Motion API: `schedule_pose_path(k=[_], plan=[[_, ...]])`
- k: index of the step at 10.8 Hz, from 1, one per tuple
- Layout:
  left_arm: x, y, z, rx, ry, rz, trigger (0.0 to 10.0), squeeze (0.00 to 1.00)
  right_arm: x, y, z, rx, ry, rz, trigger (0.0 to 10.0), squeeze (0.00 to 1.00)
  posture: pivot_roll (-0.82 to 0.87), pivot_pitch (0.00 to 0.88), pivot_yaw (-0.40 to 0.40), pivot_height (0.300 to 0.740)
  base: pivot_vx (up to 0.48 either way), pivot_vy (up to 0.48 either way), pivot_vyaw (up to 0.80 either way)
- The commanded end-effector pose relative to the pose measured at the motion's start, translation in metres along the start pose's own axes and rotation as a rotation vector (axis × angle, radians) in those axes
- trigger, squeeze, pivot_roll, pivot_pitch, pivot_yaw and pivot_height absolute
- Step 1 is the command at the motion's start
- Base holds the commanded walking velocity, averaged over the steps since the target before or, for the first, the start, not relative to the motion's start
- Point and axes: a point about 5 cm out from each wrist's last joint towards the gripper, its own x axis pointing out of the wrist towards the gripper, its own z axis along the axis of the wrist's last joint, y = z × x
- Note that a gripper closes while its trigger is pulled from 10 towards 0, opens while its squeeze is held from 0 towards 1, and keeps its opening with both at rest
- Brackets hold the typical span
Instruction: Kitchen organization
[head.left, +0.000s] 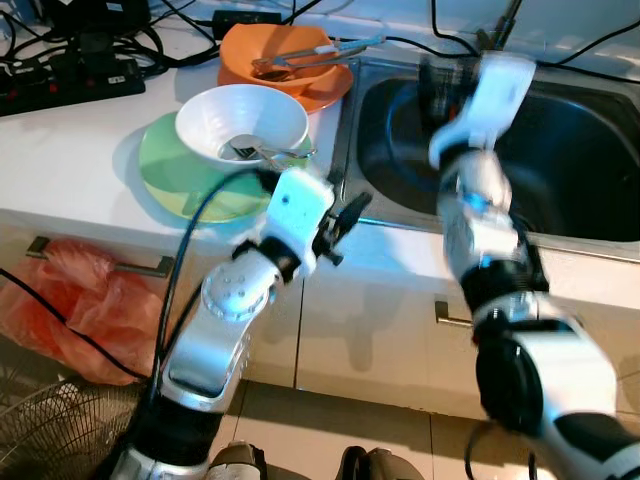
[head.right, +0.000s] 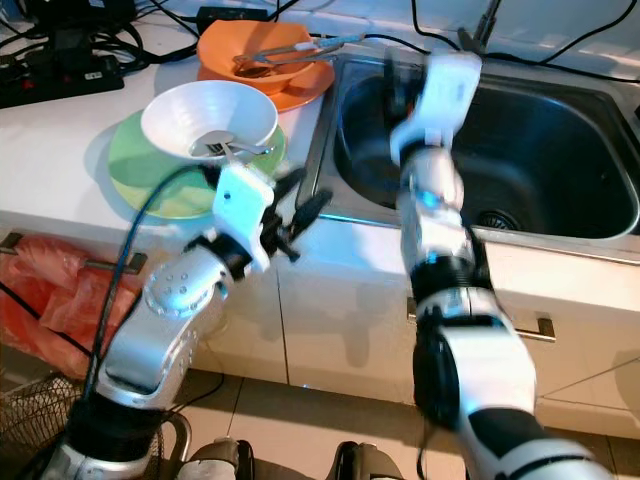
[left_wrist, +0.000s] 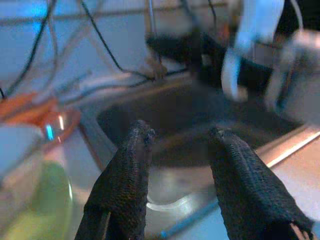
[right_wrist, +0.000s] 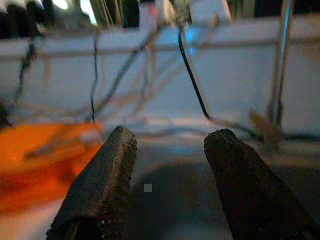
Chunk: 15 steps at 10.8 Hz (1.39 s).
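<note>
Two sets of fingers are spread and empty as we see the left gripper (head.left: 345, 225) at the worktop (head.left: 70, 150) edge, nearer the white bowl (head.left: 242, 122) behind it than our right gripper (head.left: 440, 85) over the sink (head.left: 570, 170)

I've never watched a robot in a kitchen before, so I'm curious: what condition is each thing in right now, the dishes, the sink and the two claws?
White bowl: upright on the green plate, cutlery inside.
Green plate: flat on the counter, under the white bowl.
Orange bowl: upright on an orange plate, tongs lying in it.
Sink: basin looks dry.
Left gripper: open, empty, at the sink's front edge.
Right gripper: open, empty, raised over the sink.
</note>
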Motion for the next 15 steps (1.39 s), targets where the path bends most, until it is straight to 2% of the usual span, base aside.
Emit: schedule_pose_path(k=[1,3,7,9,10,12,13,14,15], plan=[[0.002,-0.004,0.013,0.048,-0.049,-0.025,10.0,0.00,-0.008,-0.006,-0.015,-0.006,0.061,-0.024,10.0,0.00,0.13,0.137,-0.076,0.740,0.000,0.000,0.00],[0.005,-0.009,0.028,0.123,-0.089,-0.065,10.0,0.00,-0.030,-0.006,-0.046,-0.007,0.178,-0.042,10.0,0.00,0.14,0.138,-0.073,0.740,0.000,0.000,0.00],[0.004,0.004,0.053,0.218,-0.182,0.008,10.0,0.00,-0.045,0.000,-0.067,-0.002,0.251,-0.020,10.0,0.00,0.15,0.137,-0.074,0.740,0.000,0.000,0.00],[-0.011,0.019,0.060,0.273,-0.195,0.089,10.0,0.00,-0.048,0.004,-0.070,0.006,0.261,-0.005,10.0,0.00,0.16,0.140,-0.074,0.740,0.000,0.000,0.00],[-0.024,0.029,0.064,0.315,-0.194,0.134,10.0,0.00,-0.046,0.003,-0.069,0.007,0.256,-0.005,10.0,0.00,0.17,0.140,-0.075,0.740,0.000,0.000,0.00],[-0.041,0.037,0.066,0.359,-0.157,0.145,10.0,0.00,-0.048,0.005,-0.070,0.013,0.258,-0.003,10.0,0.00,0.19,0.136,-0.077,0.740,0.000,0.000,0.00],[-0.047,0.037,0.063,0.362,-0.134,0.134,10.0,0.00,-0.048,0.007,-0.071,0.016,0.260,0.001,10.0,0.00,0.20,0.133,-0.077,0.740,0.000,0.000,0.00],[-0.057,0.033,0.046,0.356,-0.048,0.089,10.0,0.00,-0.049,0.011,-0.072,0.020,0.263,0.012,10.0,0.00,0.20,0.128,-0.076,0.740,0.000,0.000,0.00],[-0.060,0.033,0.039,0.356,-0.011,0.075,10.0,0.00,-0.048,0.012,-0.072,0.023,0.261,0.015,10.0,0.00,0.20,0.125,-0.075,0.740,0.000,0.000,0.00]])
